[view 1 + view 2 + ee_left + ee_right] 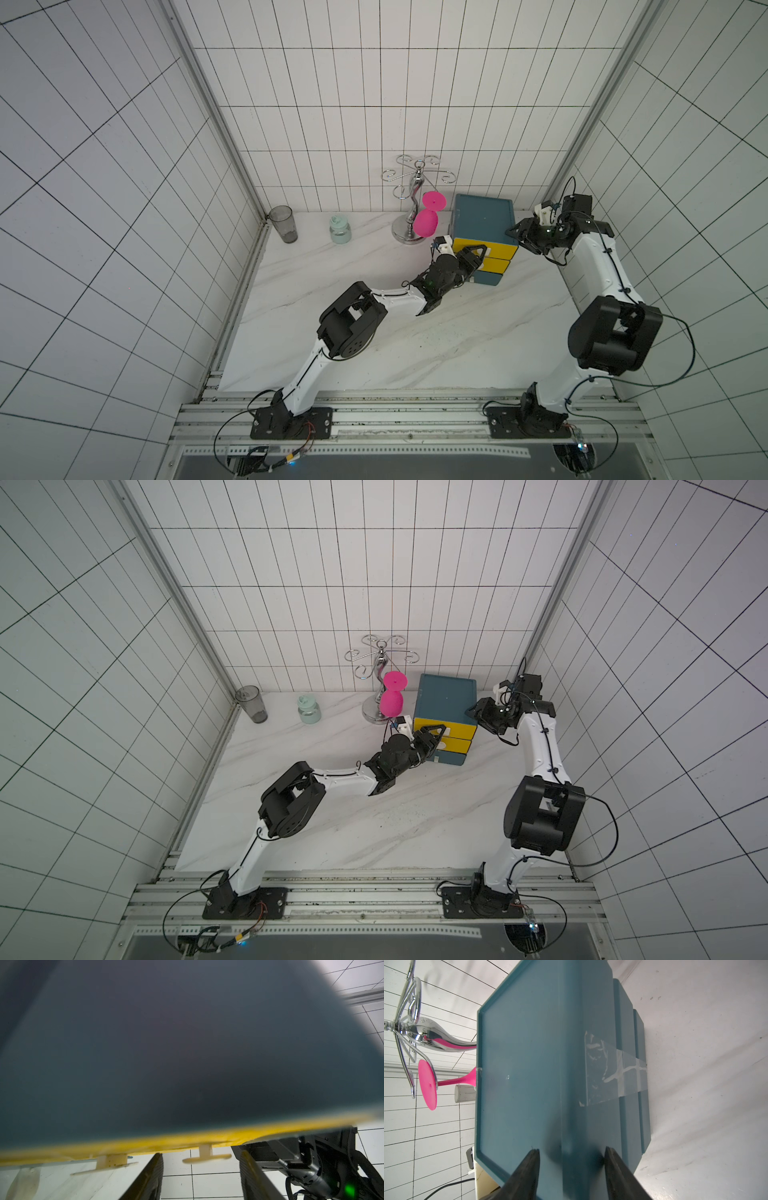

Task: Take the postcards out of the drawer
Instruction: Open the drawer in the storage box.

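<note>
The postcards are hidden. A blue cabinet (482, 216) (446, 696) with yellow drawer fronts (496, 249) stands at the back right, and its drawers look shut. My left gripper (478, 254) (436, 735) (201, 1153) is open at the drawer fronts. Its fingers stand on either side of a pale flat handle (206, 1156) without touching it. Just beyond them, the cabinet's blurred blue wall (187, 1043) fills the left wrist view. My right gripper (512, 232) (471, 710) (571, 1149) is open and straddles the cabinet's top right edge (562, 1105), one finger over the top, one beside the side wall.
A chrome hanger stand (409, 208) with a pink goblet (426, 222) hung upside down stands just left of the cabinet. A grey tumbler (284, 224) and a mint jar (340, 229) are at the back left. Clear tape (612, 1072) crosses the cabinet's side. Tiled walls close in.
</note>
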You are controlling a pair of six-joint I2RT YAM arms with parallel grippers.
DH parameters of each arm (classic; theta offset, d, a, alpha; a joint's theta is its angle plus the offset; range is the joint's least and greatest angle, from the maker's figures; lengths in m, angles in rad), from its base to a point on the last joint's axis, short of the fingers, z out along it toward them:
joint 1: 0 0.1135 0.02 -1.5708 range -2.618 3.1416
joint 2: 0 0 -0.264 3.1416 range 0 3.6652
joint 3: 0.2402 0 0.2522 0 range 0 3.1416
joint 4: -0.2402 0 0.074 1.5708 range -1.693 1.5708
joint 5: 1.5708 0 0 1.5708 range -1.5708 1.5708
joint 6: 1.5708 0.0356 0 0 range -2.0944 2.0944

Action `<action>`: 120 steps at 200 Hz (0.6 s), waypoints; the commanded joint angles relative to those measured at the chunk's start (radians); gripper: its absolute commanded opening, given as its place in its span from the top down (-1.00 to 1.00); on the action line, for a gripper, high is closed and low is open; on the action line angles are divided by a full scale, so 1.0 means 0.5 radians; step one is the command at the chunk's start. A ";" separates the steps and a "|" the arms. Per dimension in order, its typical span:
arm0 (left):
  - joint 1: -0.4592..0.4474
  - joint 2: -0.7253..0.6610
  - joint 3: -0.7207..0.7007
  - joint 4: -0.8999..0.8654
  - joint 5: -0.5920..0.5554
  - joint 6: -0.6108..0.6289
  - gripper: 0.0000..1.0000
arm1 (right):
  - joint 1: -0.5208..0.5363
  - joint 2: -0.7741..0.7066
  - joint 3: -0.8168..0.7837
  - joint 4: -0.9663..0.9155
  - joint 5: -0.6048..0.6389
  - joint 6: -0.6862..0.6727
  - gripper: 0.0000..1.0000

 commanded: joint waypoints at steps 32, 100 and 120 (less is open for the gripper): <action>-0.011 0.068 0.123 -0.067 0.023 -0.010 -0.10 | 0.015 -0.025 -0.017 -0.062 -0.074 -0.022 -0.04; -0.010 0.087 0.127 -0.053 0.017 -0.025 0.15 | 0.019 -0.022 -0.017 -0.065 -0.082 -0.028 0.01; -0.011 0.093 0.128 -0.035 0.025 -0.030 0.26 | 0.019 -0.024 -0.023 -0.070 -0.082 -0.029 0.01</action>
